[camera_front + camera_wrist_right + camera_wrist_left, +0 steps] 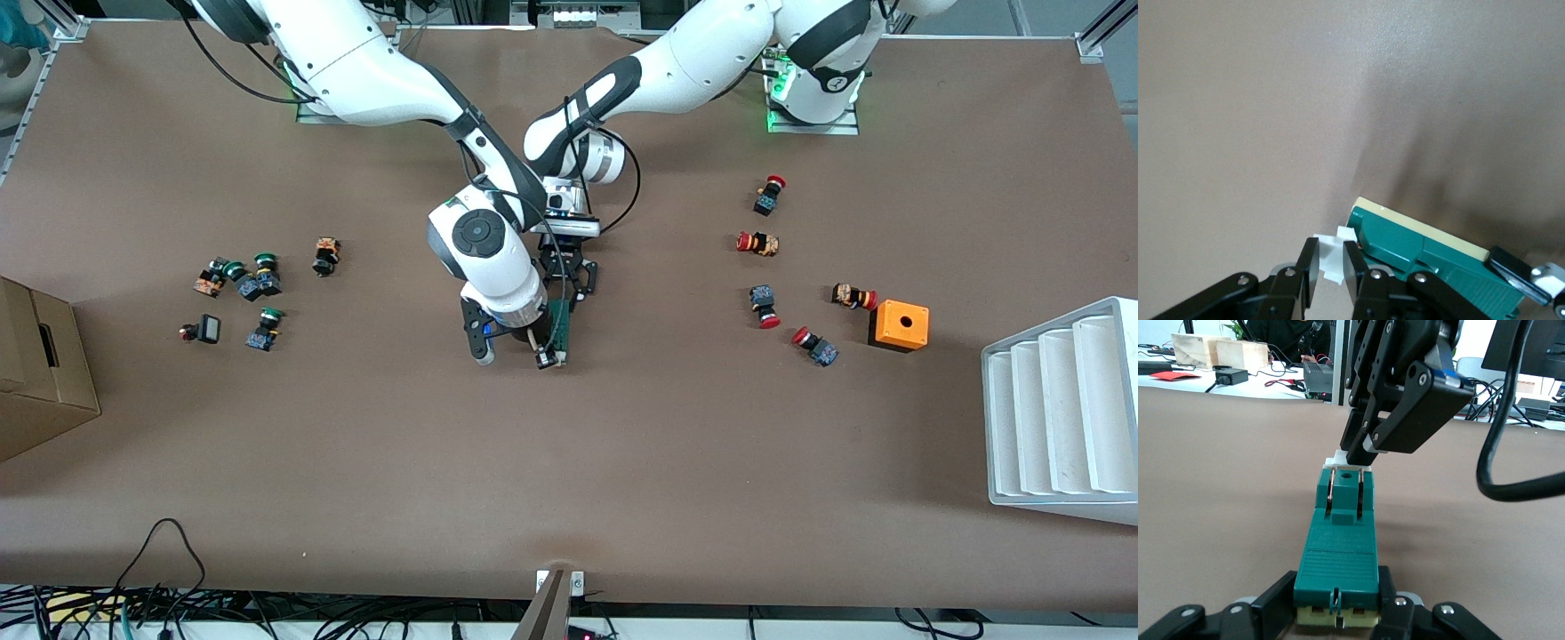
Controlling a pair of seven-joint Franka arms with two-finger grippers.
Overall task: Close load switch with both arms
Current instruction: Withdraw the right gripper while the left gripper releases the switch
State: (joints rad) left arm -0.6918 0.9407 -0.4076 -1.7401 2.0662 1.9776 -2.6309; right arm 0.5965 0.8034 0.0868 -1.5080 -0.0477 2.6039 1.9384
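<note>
Sweeping the front view from the right arm's end of the table toward the left arm's end, we first note a cardboard box [40, 373] at the table's edge at about 9 o'clock. Next comes a loose group of green-capped push buttons [253, 298], still toward 9 o'clock from centre.

At table centre is the load switch [558, 333], a narrow dark-green block held by the left gripper over the brown table [569, 462]. The right gripper [544, 354] sits at the switch's end nearer the front camera. In the right wrist view its fingers [1310, 267] stand almost together, on either side of the white sliding piece [1333, 257] that juts from the green body.

The left gripper [564, 277] is at the switch's 12 o'clock end, its fingers clamped on the green body's two sides; in the left wrist view the block [1338, 560] sits squarely between the black fingertips [1281, 597].

Toward 3 o'clock we see scattered red-capped push buttons [765, 307], then an orange box [899, 325] with a round hole on top, then a white ribbed tray [1062, 409] at the table's edge.

We can read no writing, brand or label on the switch or elsewhere.
</note>
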